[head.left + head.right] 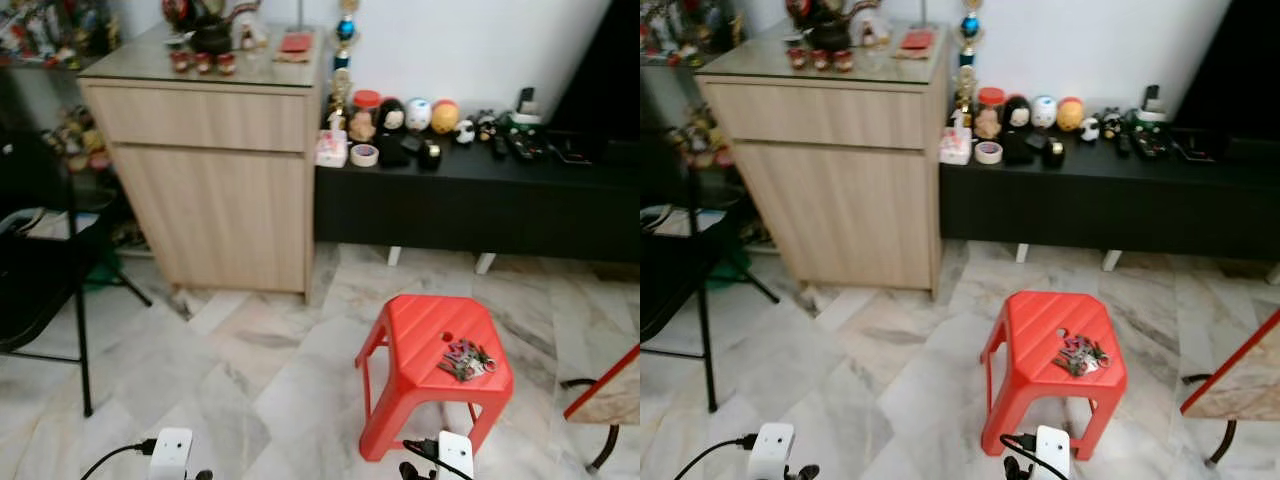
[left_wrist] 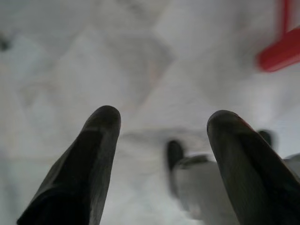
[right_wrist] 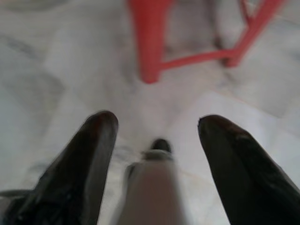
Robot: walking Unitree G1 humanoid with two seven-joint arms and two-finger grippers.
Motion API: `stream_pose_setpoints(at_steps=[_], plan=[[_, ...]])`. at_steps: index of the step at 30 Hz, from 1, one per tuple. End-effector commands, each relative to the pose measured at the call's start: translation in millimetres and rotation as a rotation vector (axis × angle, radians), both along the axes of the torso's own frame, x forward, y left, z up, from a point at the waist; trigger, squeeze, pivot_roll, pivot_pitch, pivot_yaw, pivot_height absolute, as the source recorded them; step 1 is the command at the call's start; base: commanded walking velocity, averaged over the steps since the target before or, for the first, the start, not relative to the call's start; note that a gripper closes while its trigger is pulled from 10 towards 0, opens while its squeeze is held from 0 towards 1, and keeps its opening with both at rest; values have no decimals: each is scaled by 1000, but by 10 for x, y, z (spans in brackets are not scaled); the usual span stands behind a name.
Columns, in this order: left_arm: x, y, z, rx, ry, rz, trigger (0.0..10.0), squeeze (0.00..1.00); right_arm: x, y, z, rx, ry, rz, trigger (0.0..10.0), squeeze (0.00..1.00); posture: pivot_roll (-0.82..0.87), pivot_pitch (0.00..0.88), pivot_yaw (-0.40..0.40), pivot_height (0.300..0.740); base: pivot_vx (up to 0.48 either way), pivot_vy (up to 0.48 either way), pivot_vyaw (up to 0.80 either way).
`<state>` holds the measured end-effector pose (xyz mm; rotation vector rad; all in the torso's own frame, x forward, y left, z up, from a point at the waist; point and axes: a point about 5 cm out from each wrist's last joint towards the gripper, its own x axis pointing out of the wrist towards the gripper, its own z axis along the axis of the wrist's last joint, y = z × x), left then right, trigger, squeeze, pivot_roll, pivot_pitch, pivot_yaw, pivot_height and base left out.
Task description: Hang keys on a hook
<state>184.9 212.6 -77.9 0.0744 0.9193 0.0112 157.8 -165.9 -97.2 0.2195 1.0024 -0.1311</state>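
Lying keys (image 1: 466, 358) on red stool (image 1: 420, 335); blurred left pincer (image 2: 161, 126), right pincer (image 3: 157, 126) both agape, empty

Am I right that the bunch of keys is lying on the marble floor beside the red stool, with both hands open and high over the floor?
Not quite: the bunch of keys lies on top of the red stool, near the seat's right edge, not on the marble floor, as the left eye view shows. The rest holds: the left hand and right hand are open, high over the floor.

Left gripper (image 2: 161, 124) fingers spread above marble floor (image 2: 93, 56), red stool (image 2: 279, 51) nearby.
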Motion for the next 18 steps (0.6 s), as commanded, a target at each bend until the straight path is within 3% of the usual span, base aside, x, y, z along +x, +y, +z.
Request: stream_pose_setpoints(at_steps=[1,4,18], plan=[[-31,81,0,26,12,-2,10000,0,67,45,25,8,-20,1,10000,0,76,0,-53,732,300,0,0],[-23,71,2,25,9,-2,10000,0,70,39,27,6,-20,1,10000,0,73,0,-55,732,276,0,0],[-23,50,-4,17,10,9,10000,0,88,16,35,-11,-20,23,10000,0,70,0,-66,732,0,0,0]])
